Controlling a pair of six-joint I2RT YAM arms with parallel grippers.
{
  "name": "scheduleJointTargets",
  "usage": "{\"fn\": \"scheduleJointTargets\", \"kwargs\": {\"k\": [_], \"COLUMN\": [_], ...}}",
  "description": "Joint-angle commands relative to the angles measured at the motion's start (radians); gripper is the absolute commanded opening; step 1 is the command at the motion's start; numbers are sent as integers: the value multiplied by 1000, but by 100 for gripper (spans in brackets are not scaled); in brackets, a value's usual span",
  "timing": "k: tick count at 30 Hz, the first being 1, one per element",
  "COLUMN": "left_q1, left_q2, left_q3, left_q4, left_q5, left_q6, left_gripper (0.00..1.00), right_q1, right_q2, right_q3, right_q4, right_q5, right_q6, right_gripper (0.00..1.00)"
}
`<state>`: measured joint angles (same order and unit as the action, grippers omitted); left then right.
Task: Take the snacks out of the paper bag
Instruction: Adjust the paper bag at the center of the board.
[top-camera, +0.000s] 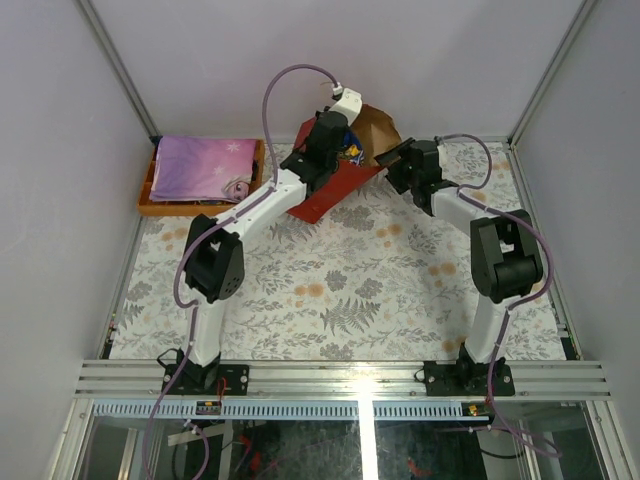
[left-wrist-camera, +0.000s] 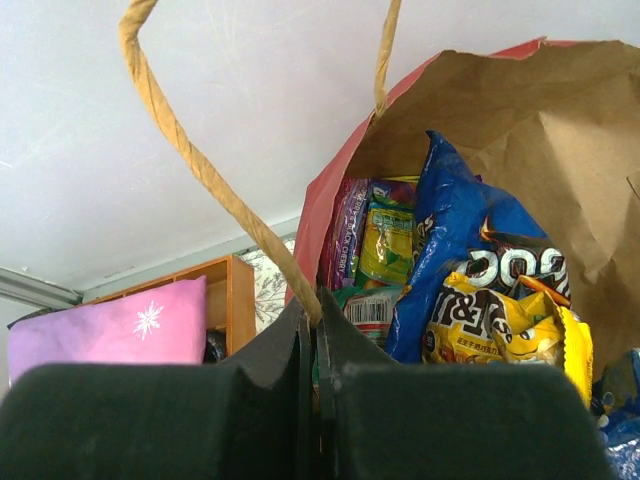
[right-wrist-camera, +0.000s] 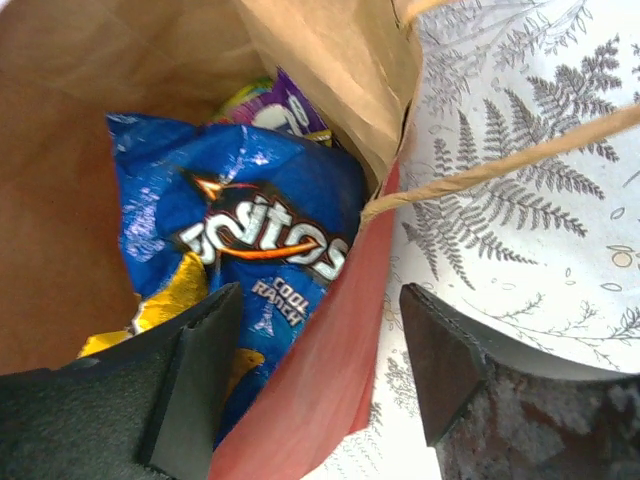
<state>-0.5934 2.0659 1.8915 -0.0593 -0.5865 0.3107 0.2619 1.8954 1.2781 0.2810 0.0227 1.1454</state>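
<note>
Left gripper (left-wrist-camera: 315, 330): clamped shut on the bag (top-camera: 328, 188), right at the rim where a handle (left-wrist-camera: 200, 170) comes out. The paper loop sticks up from between the jaws.
Right gripper (right-wrist-camera: 315, 370): jaws apart, straddling the bag's red side wall. One finger sits inside above the Doritos bag (right-wrist-camera: 250, 230), the other outside above the table (top-camera: 340, 300). Not pinching anything as far as I can see.
Bag position: far middle of the table, just right of the tray (top-camera: 148, 205), tipped over with the mouth gaping and the brown inside showing.
Snacks (left-wrist-camera: 450, 290): all inside the bag, piled loosely.
Doritos bag: blue, Cool Ranch, on top of the pile and closest to the right gripper.
M&M's packet (left-wrist-camera: 490, 330): yellow, lying against the Doritos bag near the mouth.
Purple packet (left-wrist-camera: 347, 235): deeper in, upright against the red wall.
Green-yellow packet (left-wrist-camera: 388, 240): just beside the purple one.
Second handle (right-wrist-camera: 500, 165): stretched out over the table past the right gripper.
Tray: orange, far left corner, with a purple snowflake-print thing (top-camera: 205, 165) lying in it.
Table: covered in a floral cloth.
</note>
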Motion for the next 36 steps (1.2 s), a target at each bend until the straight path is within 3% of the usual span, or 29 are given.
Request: {"fn": "scheduleJointTargets", "kwargs": {"k": [1,4,9,14,19,24,26,27,29,31,32,36], "left_q1": [-29,-46,-75,-94,-105,-107,-106,-107,-109,-114,-115,-114], "left_q2": [13,26,47,55,1,-114,-146,-159,-176,-196,-209,-290], "left_q3": [64,73,62,8,-96,-281,-340,-362,-383,-402,-402,-397], "left_q4": [128,142,186,240,220,246,246,238,193,170,157,107], "left_q5": [-48,-70,-94,-62,159,289,300,302,301,275,293,397], "left_q6": [61,77,94,101,100,121,134,139,139,117,102,33], "left_gripper": [0,0,0,0,0,1,11,21,61,94,99,100], "right_q1": [6,5,16,59,128,219,254,265,279,286,287,287], "right_q2": [20,8,-53,-95,-90,-25,2,17,42,57,58,31], "right_q3": [44,-4,-136,-278,-427,-426,-413,-406,-395,-393,-396,-427], "right_q4": [-57,-33,49,132,338,422,438,446,460,476,481,474], "right_q5": [-73,-97,-104,-69,-11,15,26,30,26,16,13,23], "right_q6": [3,15,40,79,163,197,207,215,229,240,241,222], "right_gripper": [61,28,1,0,0,0,0,0,1,4,6,11]}}
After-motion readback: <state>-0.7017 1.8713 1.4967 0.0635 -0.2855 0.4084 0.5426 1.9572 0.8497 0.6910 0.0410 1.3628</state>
